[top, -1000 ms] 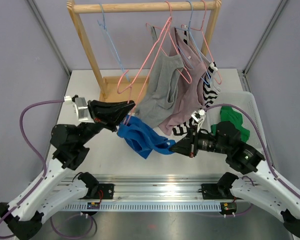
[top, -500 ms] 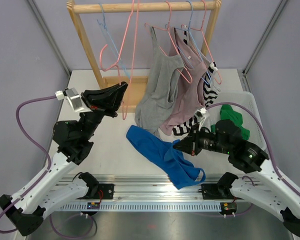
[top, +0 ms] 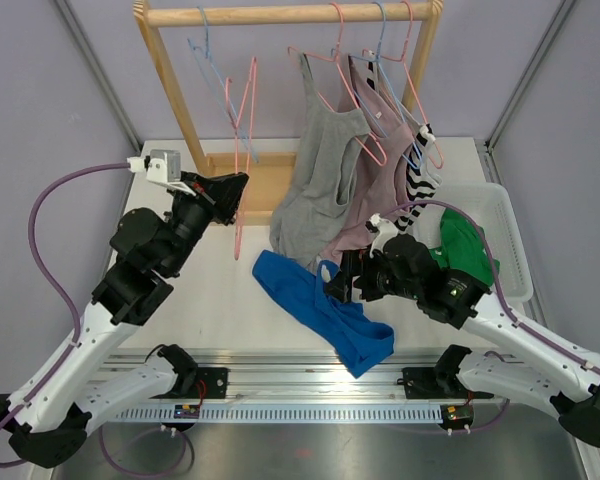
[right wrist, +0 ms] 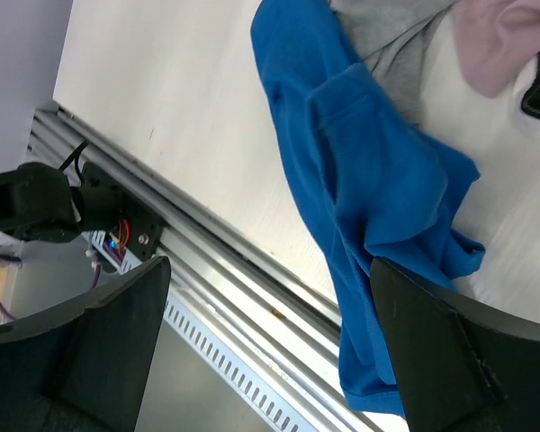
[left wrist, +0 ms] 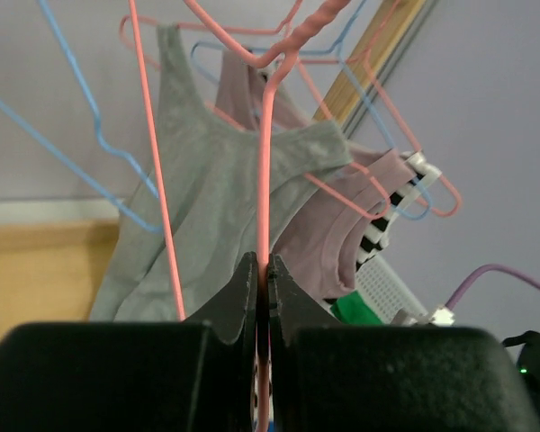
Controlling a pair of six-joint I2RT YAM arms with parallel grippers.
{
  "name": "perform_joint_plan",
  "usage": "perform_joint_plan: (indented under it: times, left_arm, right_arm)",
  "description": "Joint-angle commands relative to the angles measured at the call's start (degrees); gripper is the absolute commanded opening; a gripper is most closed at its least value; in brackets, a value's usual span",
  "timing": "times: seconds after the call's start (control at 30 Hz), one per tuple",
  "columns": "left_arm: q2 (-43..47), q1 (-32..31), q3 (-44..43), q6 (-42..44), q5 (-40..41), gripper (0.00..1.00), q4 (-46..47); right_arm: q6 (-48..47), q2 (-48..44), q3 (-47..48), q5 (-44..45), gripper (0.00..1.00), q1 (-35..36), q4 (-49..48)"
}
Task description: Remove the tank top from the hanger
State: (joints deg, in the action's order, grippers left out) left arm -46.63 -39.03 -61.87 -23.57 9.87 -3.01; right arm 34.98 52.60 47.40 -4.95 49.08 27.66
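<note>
1. A ribbed aluminium rail (top: 310, 385) runs along the near edge of the table (top: 200, 300).
2. The blue cotton tank top (top: 315, 310) lies crumpled on the table, off the hanger. It is near the middle of the near edge, and its lower end reaches that rail.
3. The right claw (top: 340, 285) hangs well above the blue tank top. Its fingers (right wrist: 117, 315) stand wide apart and grip nothing.
4. The left claw (left wrist: 263, 270) is raised above the left side of the table. Its jaws are pressed together on the thin wire of the pink wire hanger (left wrist: 264, 180), which stands nearly upright and bare. I cannot tell whether its hook touches the rod.
5. A white plastic basket (top: 500, 215) stands at the right edge of the table, with a green cloth (top: 465, 245) inside.
6. The wooden clothes rack (top: 280, 14) stands along the far edge.
   - A bare light blue wire hanger (top: 215, 70) hangs on its left part.
   - On its right part hang a grey tank top (top: 315, 190), a dusty pink top (top: 375, 180) and a black and white striped garment (top: 420, 170).
</note>
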Motion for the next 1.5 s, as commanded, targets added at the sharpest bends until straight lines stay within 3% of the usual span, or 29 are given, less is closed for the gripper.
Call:
perform_joint_plan:
  times: [0.0, 0.17, 0.33, 0.47, 0.6, 0.83, 1.1, 1.13, 1.27, 1.37, 1.47]
  left_arm:
    - [-2.05, -0.26, -5.54, -2.62, 5.41, 0.00, -5.95]
    - [-9.96, -0.35, -15.11, -6.12, 13.40, 0.00, -12.80]
    - [-23.11, 0.18, -31.86, -7.10, 18.96, 0.00, -20.54]
    - [-34.79, 3.06, -48.39, -9.02, 16.51, 0.00, -26.50]
    - [-41.50, 7.46, -57.02, -11.05, 12.11, 0.00, -29.78]
    - [-48.37, 13.27, -60.74, -15.36, 7.10, 0.00, -29.60]
    - [-45.92, 14.50, -53.89, -15.80, 4.81, 0.00, -26.45]
    - [-45.31, 14.50, -53.10, -15.63, 4.55, 0.02, -26.18]
    - [-41.80, 14.50, -51.61, -14.93, 3.67, 0.51, -27.23]
    - [-39.51, 14.50, -50.02, -14.05, 1.56, 0.67, -26.88]
    - [-36.34, 14.50, -48.27, -12.91, -1.86, 0.75, -26.62]
  right_arm:
    - [0.26, -1.18, 3.31, 5.38, 1.00, 0.49, -1.38]
    - [0.79, -1.45, 2.97, 6.97, 1.00, 0.49, -1.38]
    - [0.53, -1.71, 2.61, 8.02, 1.00, 0.49, -1.56]
    - [0.09, -1.36, 3.05, 8.29, 1.00, 0.49, -0.68]
    - [-0.79, -1.62, 3.14, 8.82, 1.00, 0.49, -0.33]
    - [-2.20, -3.38, 4.11, 9.34, 1.00, 0.49, 0.73]
    - [-6.14, -5.23, 7.88, 10.22, 1.00, 0.49, 2.75]
    - [-6.59, -5.05, 8.84, 10.66, 0.99, 0.49, 3.10]
    - [-9.14, -3.30, 16.56, 13.56, 0.99, 0.49, 7.04]
    - [-11.25, -1.45, 21.75, 16.89, 0.99, 0.49, 9.94]
    - [-12.83, -0.04, 26.33, 20.15, 0.99, 0.49, 12.23]
